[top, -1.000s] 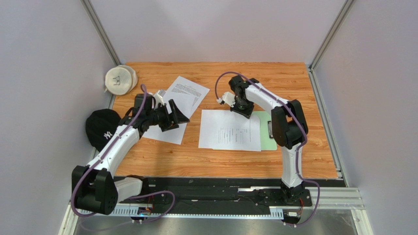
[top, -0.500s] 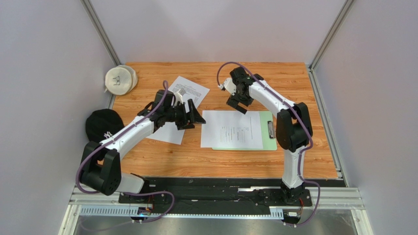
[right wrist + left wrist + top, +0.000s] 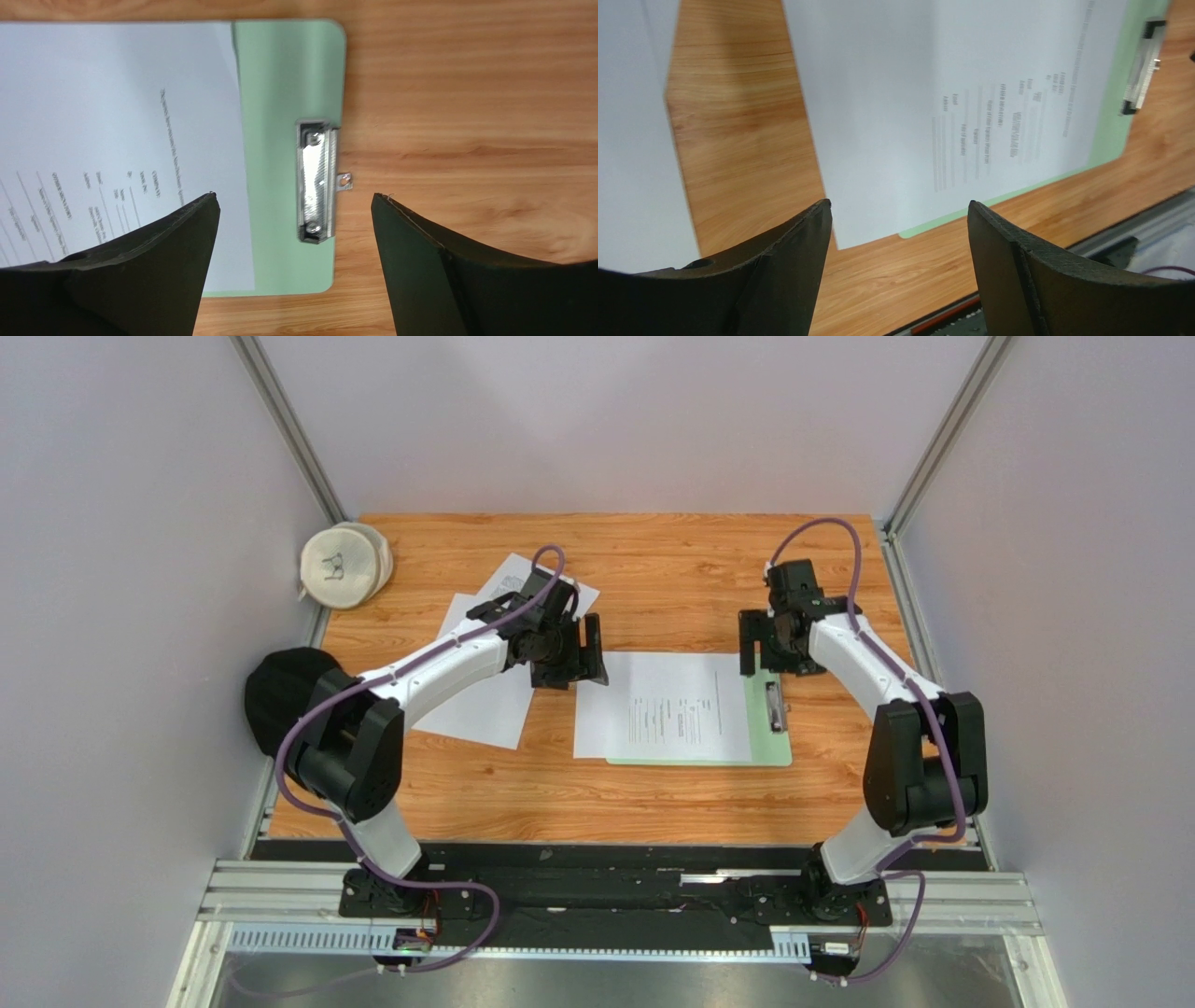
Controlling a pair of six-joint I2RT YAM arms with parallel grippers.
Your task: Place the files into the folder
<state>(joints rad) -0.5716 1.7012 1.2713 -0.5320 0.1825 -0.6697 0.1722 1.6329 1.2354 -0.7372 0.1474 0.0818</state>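
Note:
The folder (image 3: pixel 772 735) is a pale green clipboard lying flat at mid-table, its metal clip (image 3: pixel 774 703) at the right end. One of the files, a printed white sheet (image 3: pixel 659 707), lies on it and overhangs its left end. Two more sheets (image 3: pixel 484 703) lie to the left on the wood. My left gripper (image 3: pixel 591 654) hovers open at the sheet's left edge, holding nothing. My right gripper (image 3: pixel 772 658) hangs open just beyond the clip. In the right wrist view the clip (image 3: pixel 317 182) shows between the open gripper (image 3: pixel 295 197) fingers, untouched. The left wrist view shows the gripper (image 3: pixel 899 204) over the sheet (image 3: pixel 913 105).
A white round pouch (image 3: pixel 341 564) and a black cap (image 3: pixel 288 697) lie at the table's left edge. Grey walls close in the left, back and right. A black rail (image 3: pixel 617 875) runs along the near edge.
My right gripper opened, left the sheet's far edge and moved right to the clip. My left arm swung right from the loose sheets to the left edge of the sheet on the folder.

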